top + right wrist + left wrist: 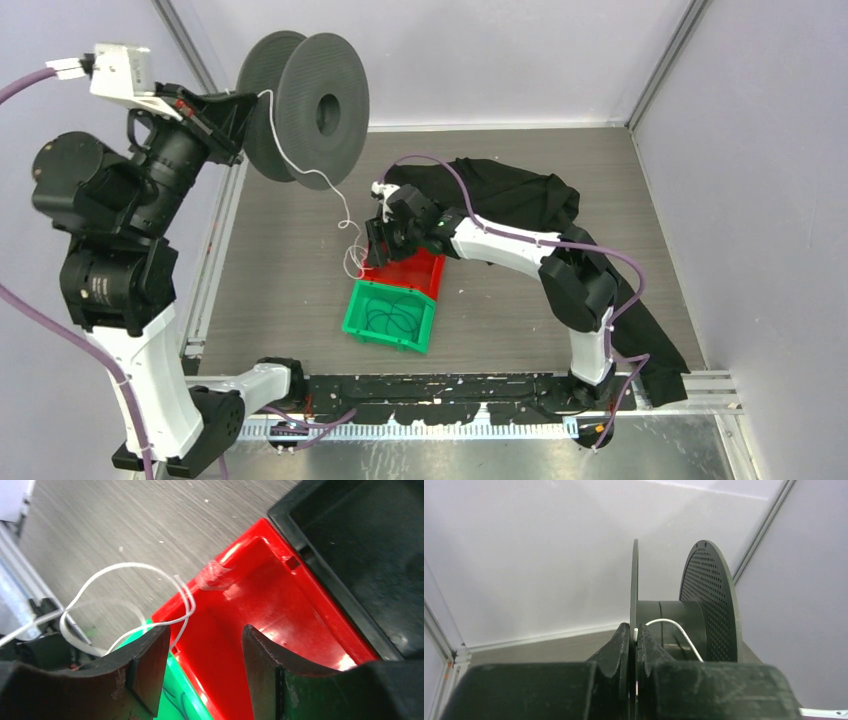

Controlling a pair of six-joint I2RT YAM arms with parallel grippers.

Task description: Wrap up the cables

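Observation:
My left gripper [236, 112] is raised at the far left and shut on the flange of a black spool [305, 105]. In the left wrist view the jaws [635, 636] pinch the thin flange, with the white cable's end [636, 631] pinned beside it. The cable [335, 195] arcs over the spool's hub [674, 627] and hangs down to curly loops in the air by the red bin [415, 272]. My right gripper [380, 240] is open and empty over the red bin's [280, 600] left corner [206, 645]. The cable loops [125, 567] hang just beyond its left finger.
A green bin [420, 325] holding thin dark cable loops sits in front of the red one; it also shows in the right wrist view [175, 680]. A black bin [360, 545] adjoins the red bin's far side. Black cloth [520, 195] lies under and behind the right arm.

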